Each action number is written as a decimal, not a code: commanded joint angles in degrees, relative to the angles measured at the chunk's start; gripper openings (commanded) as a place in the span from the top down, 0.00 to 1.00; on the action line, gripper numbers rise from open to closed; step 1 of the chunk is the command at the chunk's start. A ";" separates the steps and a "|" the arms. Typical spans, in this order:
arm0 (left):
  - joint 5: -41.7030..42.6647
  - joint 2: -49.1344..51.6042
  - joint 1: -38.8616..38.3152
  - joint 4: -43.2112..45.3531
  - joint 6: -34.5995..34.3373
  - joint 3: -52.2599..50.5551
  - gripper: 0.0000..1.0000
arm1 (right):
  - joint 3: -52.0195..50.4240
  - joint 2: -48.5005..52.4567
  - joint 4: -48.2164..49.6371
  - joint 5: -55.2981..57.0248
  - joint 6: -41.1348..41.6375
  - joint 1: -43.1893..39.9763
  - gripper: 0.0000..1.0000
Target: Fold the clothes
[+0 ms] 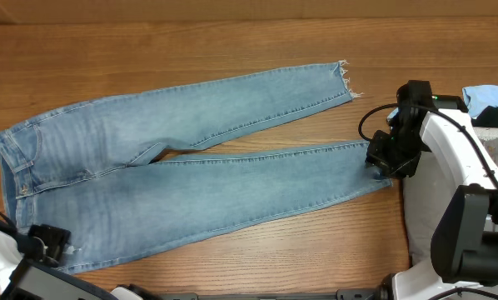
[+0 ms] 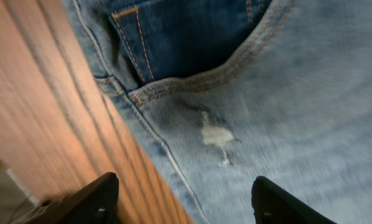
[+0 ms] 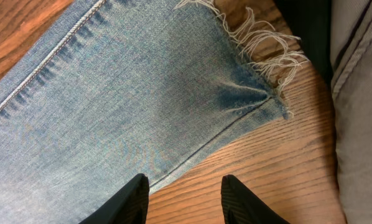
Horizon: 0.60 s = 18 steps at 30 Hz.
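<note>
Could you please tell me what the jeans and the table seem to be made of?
The jeans: washed light-blue cotton denim, likely, judging by the twill weave, orange topstitching and frayed hem. The table: wood or wood-look laminate, satin finish, judging by brown grain lines; which one I cannot tell.

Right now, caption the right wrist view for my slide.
Right gripper, jaws apart, near the frayed hem of light-blue jeans on a wooden table; grey fabric at right.
</note>
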 commanded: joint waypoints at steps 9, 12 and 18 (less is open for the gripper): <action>0.92 -0.70 0.31 7.26 -3.23 -8.15 0.40 | 0.96 -1.31 0.09 -0.33 -0.39 -0.26 0.59; 0.35 -0.70 0.31 8.44 -3.96 -10.03 0.43 | 0.96 -1.31 0.07 -0.31 -0.39 -0.26 0.59; 0.55 -0.48 0.20 11.04 -5.42 -11.78 0.55 | 0.96 -1.31 -0.20 -0.31 -0.42 -0.26 0.59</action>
